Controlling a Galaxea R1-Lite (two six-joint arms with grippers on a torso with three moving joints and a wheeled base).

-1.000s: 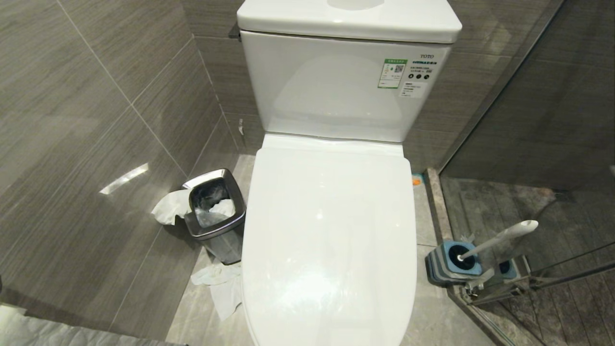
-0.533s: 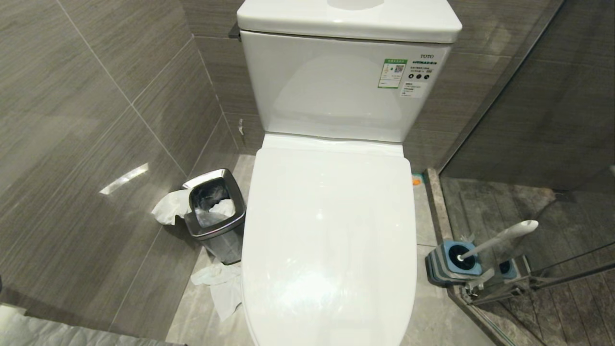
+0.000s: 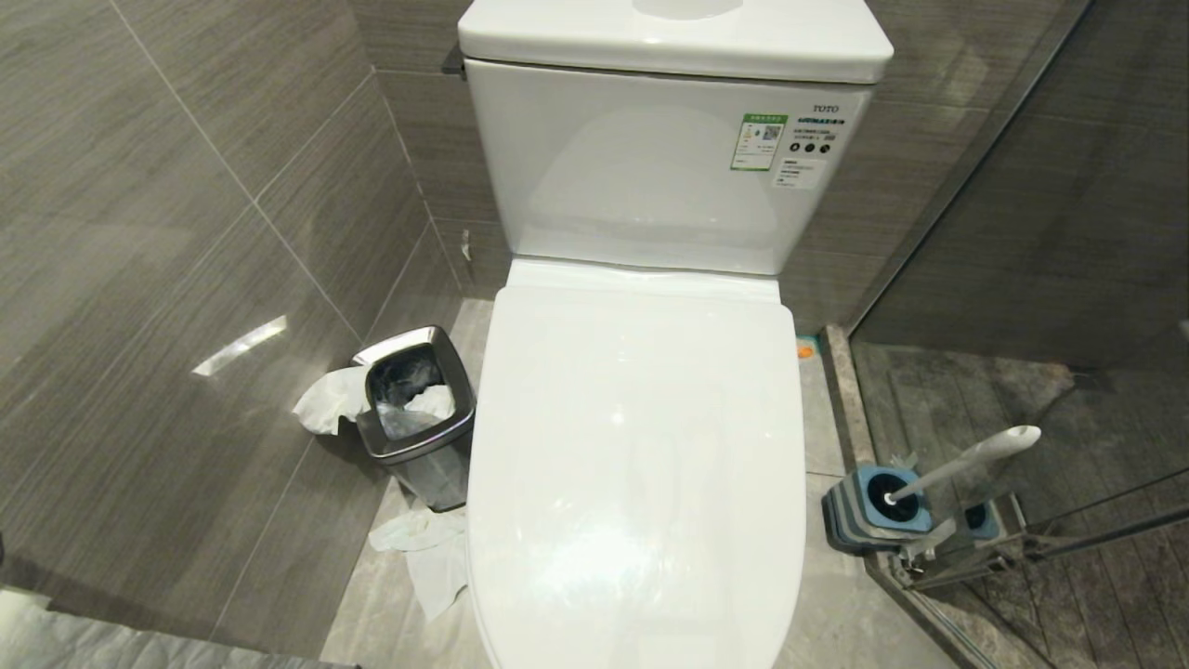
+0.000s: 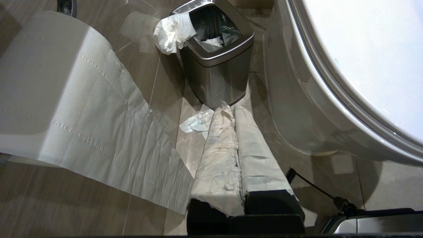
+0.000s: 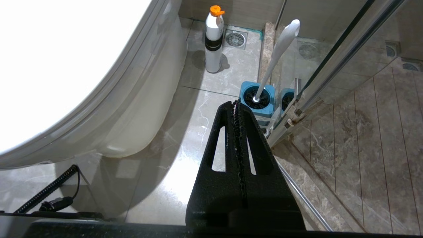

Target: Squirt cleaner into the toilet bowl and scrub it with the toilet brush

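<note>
The toilet bowl (image 3: 636,446) has its white lid down, so the inside is hidden; its outer wall (image 4: 290,99) shows beside my left gripper. The toilet brush (image 3: 966,460) stands tilted in a blue-and-grey holder (image 3: 873,506) on the floor to the toilet's right. The cleaner shows only as a white bottle with an orange cap (image 5: 213,39) standing by the toilet's base. My left gripper (image 4: 231,107), its fingers wrapped in white paper, is shut and empty low beside the bin. My right gripper (image 5: 235,103) is shut and empty, just short of the brush holder (image 5: 257,99).
A steel bin (image 3: 413,418) with tissue hanging over its rim stands left of the toilet, with crumpled paper (image 3: 427,548) on the floor. A toilet roll's loose sheet (image 4: 82,109) hangs at the left. The glass shower door's frame (image 5: 330,66) runs close to the right of the brush holder.
</note>
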